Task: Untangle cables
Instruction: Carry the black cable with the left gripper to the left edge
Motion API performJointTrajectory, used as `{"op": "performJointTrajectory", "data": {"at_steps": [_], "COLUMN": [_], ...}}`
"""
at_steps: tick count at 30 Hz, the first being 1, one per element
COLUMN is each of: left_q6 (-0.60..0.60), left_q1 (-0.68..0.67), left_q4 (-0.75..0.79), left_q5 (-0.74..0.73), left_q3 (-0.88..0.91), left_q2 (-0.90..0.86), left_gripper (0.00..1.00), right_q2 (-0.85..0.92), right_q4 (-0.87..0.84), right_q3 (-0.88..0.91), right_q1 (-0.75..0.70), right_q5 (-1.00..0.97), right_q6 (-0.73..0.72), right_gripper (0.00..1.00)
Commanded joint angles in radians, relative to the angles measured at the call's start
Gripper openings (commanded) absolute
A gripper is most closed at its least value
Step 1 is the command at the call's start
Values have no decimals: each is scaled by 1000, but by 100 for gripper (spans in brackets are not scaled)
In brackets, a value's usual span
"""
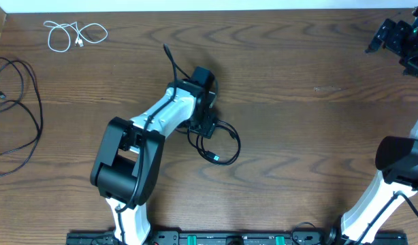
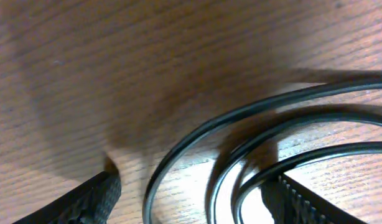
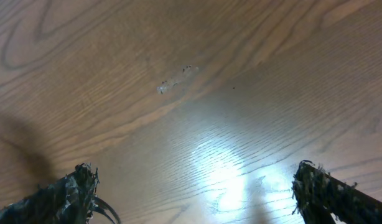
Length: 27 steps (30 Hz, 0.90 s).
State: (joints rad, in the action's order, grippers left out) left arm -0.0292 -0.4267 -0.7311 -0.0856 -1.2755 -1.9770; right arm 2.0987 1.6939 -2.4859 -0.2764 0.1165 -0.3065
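Observation:
A short black cable (image 1: 222, 144) lies in loose loops at the table's middle. My left gripper (image 1: 207, 126) is lowered onto the far-left part of those loops. In the left wrist view its jaws stand apart, and three curved strands of the black cable (image 2: 253, 140) run between the fingers (image 2: 91, 200). The left gripper (image 2: 194, 208) is open around them, not pinching. A white cable (image 1: 76, 34) is coiled at the far left. A longer black cable (image 1: 22, 102) sprawls along the left edge. My right gripper (image 1: 398, 37) hovers far right, open and empty (image 3: 197, 196).
The left arm's white and black body (image 1: 137, 153) stretches from the front edge to the middle. The right arm's base (image 1: 399, 163) stands at the front edge, right of centre. Bare wood lies under the right gripper, with a small pale smudge (image 3: 175, 79).

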Motion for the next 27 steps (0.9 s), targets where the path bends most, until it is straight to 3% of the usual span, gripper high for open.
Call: {"op": "performJointTrajectory", "data": {"at_steps": [1,5,8,13,16,18,27], "left_q6": [58,61,61,61,81,87,168], "left_q1": [-29,-34,-34,-34,-34,-33,26], "left_q4": [0,1,0,0,-3,-5,-144], "left_q5": [106,109,109,109,109,109,104], "left_q3": [15,15,15,15,15,14,-105], "left_q2": [-20,-41,-59,-69,-69,-67,6], "left_gripper": [78,76,61,24,19,8,8], "right_q2": [-32,-32,-32,-32,-32,-32,-32], "right_q4": [1,1,1,1,1,1,1], "right_q3": [-12,-12,-12,-12,-12,-12,-12], "right_q1": [1,1,1,1,1,1,2], "right_q5": [2,2,2,2,2,2,2], "right_q6": [-3,-3,-3,-3,-3,-3,-3], "right_gripper": [99,99,99,99,99,99,99]}}
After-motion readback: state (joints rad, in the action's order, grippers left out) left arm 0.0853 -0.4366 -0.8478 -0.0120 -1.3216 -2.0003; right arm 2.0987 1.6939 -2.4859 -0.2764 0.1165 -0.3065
